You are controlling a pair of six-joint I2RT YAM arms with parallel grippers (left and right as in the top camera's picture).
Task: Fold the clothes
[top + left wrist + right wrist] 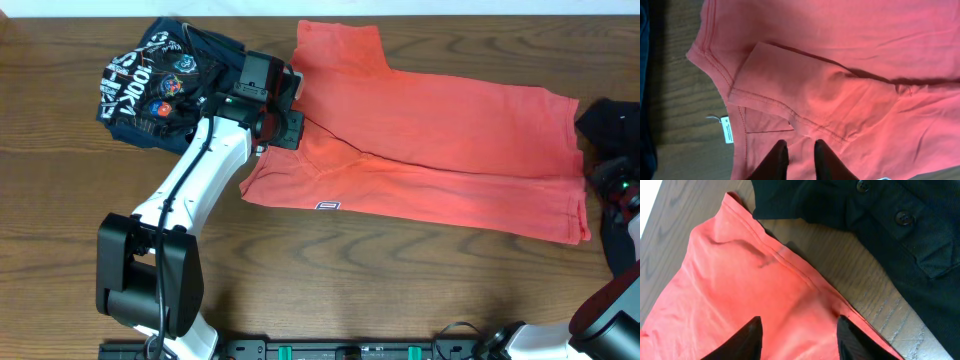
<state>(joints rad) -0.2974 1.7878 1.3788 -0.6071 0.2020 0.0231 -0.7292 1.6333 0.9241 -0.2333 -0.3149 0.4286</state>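
Left gripper, barely parted, hangs empty over the shirt at 9 o'clock; right gripper, half open, at 3.

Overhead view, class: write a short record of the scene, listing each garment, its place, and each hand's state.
coral T-shirt: spread flat, centre, one sleeve folded in
navy printed garment: bunched, far left
black garment: right edge, beside shirt hem
left hand: narrowly open over collar end
right hand: open over hem
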